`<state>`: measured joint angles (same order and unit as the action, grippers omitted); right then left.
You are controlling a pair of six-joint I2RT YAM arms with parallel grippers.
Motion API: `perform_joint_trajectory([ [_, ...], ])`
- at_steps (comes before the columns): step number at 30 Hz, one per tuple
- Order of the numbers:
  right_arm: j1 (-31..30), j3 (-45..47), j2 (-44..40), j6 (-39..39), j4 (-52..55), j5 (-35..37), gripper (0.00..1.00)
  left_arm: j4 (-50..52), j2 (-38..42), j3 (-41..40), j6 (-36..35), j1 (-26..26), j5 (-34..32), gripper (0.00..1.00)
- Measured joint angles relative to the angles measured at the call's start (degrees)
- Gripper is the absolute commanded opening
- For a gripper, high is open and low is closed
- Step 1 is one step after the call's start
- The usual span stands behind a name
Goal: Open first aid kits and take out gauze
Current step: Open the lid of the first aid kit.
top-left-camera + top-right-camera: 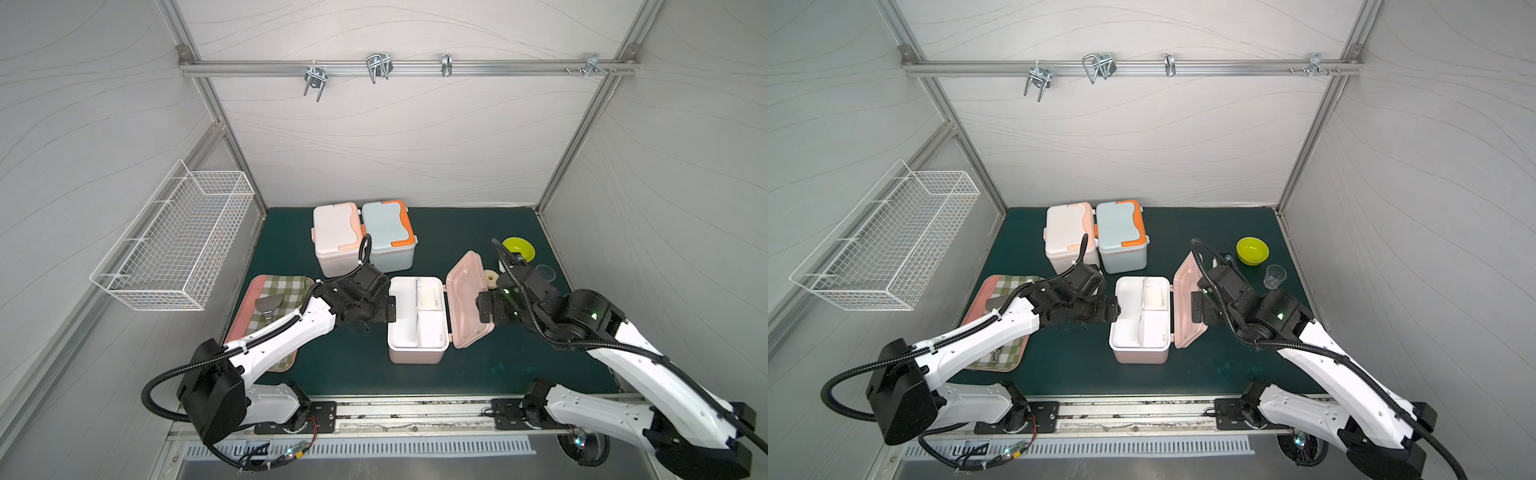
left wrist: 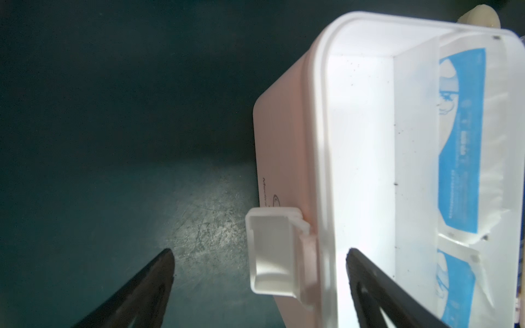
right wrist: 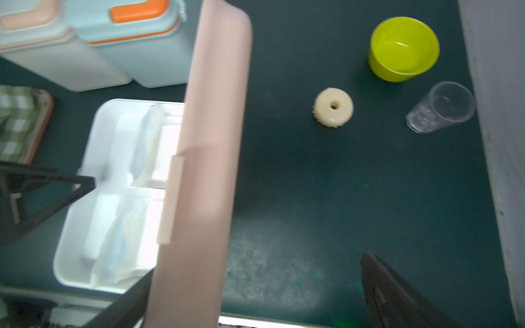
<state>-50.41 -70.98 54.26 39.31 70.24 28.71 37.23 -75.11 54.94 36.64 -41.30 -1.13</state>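
Observation:
The dusty pink first aid kit [image 1: 402, 320] [image 1: 1126, 320] stands open mid-table, its lid [image 1: 469, 299] [image 3: 210, 142] swung to the right. Gauze [image 1: 430, 297] [image 2: 460, 142] [image 3: 125, 233] in pouches stands in its right-hand compartments. My left gripper [image 1: 390, 309] [image 2: 260, 252] is open at the kit's left rim, jaws either side of the white clasp [image 2: 272, 255]. My right gripper [image 1: 484, 307] [image 3: 258, 264] is open too, and the lid's edge sits between its jaws. Behind, the white kit [image 1: 336, 237] and the blue kit [image 1: 388, 232] stand with lids down.
A pink tray [image 1: 249, 309] with checked cloth lies under my left arm. At the right are a green bowl [image 1: 518, 248], a clear cup [image 1: 1274, 276] and a cream ring [image 3: 333, 107]. A wire basket [image 1: 178, 249] hangs on the left wall.

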Motion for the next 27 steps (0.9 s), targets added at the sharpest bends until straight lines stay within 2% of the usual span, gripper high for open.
perform_joint_trajectory([
  [3,3.80,0.44,-1.03,2.03,2.95,1.29,0.99,-1.14,-0.26,-0.92,0.17,0.00,0.04,0.95],
  [5,9.31,1.66,-2.29,2.34,3.85,0.61,0.99,-1.75,-0.24,-1.77,0.37,0.00,0.24,0.95],
  [8,17.11,2.54,-4.26,1.27,4.17,-2.56,0.99,-2.01,0.13,-2.45,0.61,0.00,1.44,0.94],
  [10,19.91,2.47,-5.84,0.02,3.80,-5.55,0.99,-2.05,1.38,-2.49,0.66,0.00,2.25,0.95],
  [18,21.18,-0.79,-11.65,-5.88,-1.68,-19.23,0.99,-1.75,11.65,-2.47,1.05,0.00,3.52,0.95],
  [25,21.20,-0.17,-10.64,-9.86,-8.55,-30.64,0.99,-0.04,17.99,-2.58,1.16,0.00,3.50,0.95],
  [27,21.20,0.66,-9.53,-10.60,-10.29,-33.64,0.96,-0.35,20.59,-3.41,1.55,0.00,3.50,0.95],
])
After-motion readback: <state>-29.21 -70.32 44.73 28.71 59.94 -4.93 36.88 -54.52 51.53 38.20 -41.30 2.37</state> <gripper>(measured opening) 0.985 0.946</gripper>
